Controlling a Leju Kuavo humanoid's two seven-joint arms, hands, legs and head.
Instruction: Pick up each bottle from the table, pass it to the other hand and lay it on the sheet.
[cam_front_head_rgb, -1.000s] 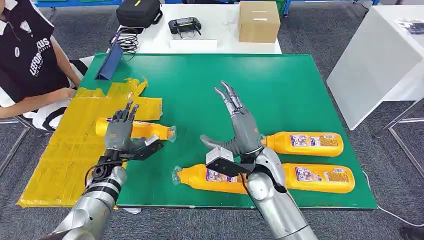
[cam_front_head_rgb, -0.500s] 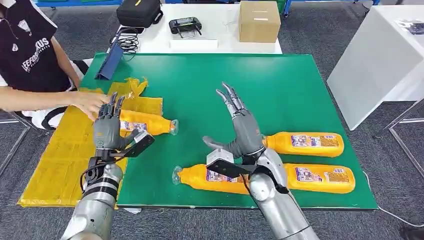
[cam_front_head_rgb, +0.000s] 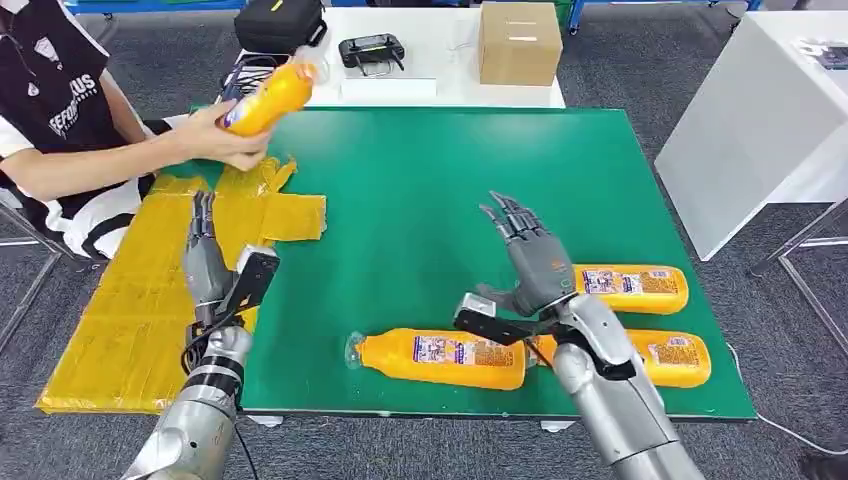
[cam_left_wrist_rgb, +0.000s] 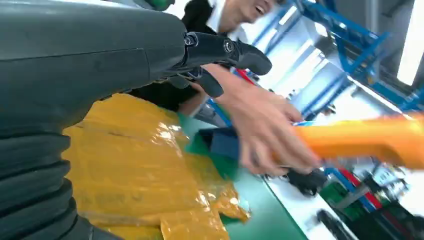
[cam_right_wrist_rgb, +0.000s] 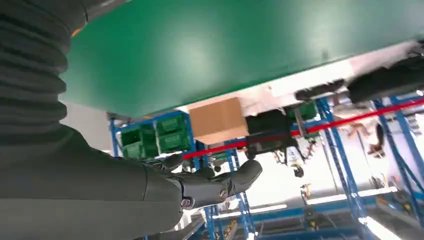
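The green table lies bare across its far half. The yellow sheet overhangs its left edge. Three orange bottles lie along the near edge; a person's hand holds a fourth above the sheet. The left hand and right hand hover empty, fingers extended.

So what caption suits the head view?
A person's hand lifts one bottle off the yellow sheet.
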